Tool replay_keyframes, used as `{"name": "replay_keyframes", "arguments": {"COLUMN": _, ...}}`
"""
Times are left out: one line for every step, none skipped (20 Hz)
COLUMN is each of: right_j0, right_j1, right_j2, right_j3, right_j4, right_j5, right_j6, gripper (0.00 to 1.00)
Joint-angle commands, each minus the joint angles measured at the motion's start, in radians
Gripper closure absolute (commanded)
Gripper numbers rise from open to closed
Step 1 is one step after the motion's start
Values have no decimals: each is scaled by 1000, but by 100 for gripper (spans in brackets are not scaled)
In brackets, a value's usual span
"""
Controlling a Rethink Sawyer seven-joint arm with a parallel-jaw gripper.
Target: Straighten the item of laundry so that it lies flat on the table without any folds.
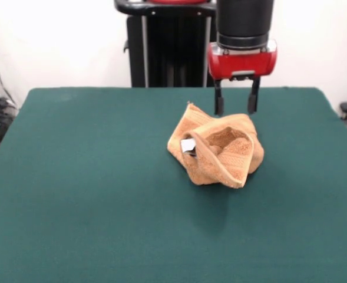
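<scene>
1. Terry is bunching into a tall crumpled heap: the towel [216, 149] is sitting near the middle of the green surface [73, 194], slightly to the picture's right, its white tag [188, 145] showing.
2. My end effector [237, 106] is hovering just above the heap's far upper edge, fingers spread fairly wide and holding nothing.
3. I am risking pinching several layers at once, which would lift the whole lump rather than open it.
4. Pulling sideways could drag it along still folded.
</scene>
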Motion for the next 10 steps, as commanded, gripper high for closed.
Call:
{"name": "replay_keyframes", "arguments": {"right_j0": 11, "right_j1": 34, "right_j2": 35, "right_j3": 45, "right_j4": -72, "right_j5": -113, "right_j6": 47, "gripper": 0}}
{"name": "replay_keyframes", "arguments": {"right_j0": 9, "right_j1": 34, "right_j2": 34, "right_j3": 51, "right_j4": -76, "right_j5": -122, "right_j6": 52, "gripper": 0}}
{"name": "replay_keyframes", "arguments": {"right_j0": 10, "right_j1": 33, "right_j2": 32, "right_j3": 54, "right_j4": -78, "right_j5": -126, "right_j6": 58, "gripper": 0}}
{"name": "replay_keyframes", "arguments": {"right_j0": 10, "right_j1": 33, "right_j2": 33, "right_j3": 57, "right_j4": -79, "right_j5": -128, "right_j6": 60, "gripper": 0}}
{"name": "replay_keyframes", "arguments": {"right_j0": 11, "right_j1": 35, "right_j2": 31, "right_j3": 57, "right_j4": -81, "right_j5": -131, "right_j6": 63, "gripper": 0}}
{"name": "replay_keyframes", "arguments": {"right_j0": 12, "right_j1": 39, "right_j2": 29, "right_j3": 65, "right_j4": -86, "right_j5": -144, "right_j6": 69, "gripper": 0}}
{"name": "replay_keyframes", "arguments": {"right_j0": 12, "right_j1": 49, "right_j2": 27, "right_j3": 66, "right_j4": -90, "right_j5": -156, "right_j6": 74, "gripper": 0}}
{"name": "replay_keyframes", "arguments": {"right_j0": 12, "right_j1": 59, "right_j2": 25, "right_j3": 67, "right_j4": -94, "right_j5": -168, "right_j6": 78, "gripper": 0}}
{"name": "replay_keyframes", "arguments": {"right_j0": 10, "right_j1": 76, "right_j2": 25, "right_j3": 66, "right_j4": -100, "right_j5": -181, "right_j6": 77, "gripper": 0}}
{"name": "replay_keyframes", "arguments": {"right_j0": 7, "right_j1": 90, "right_j2": 26, "right_j3": 65, "right_j4": -105, "right_j5": -194, "right_j6": 75, "gripper": 0}}
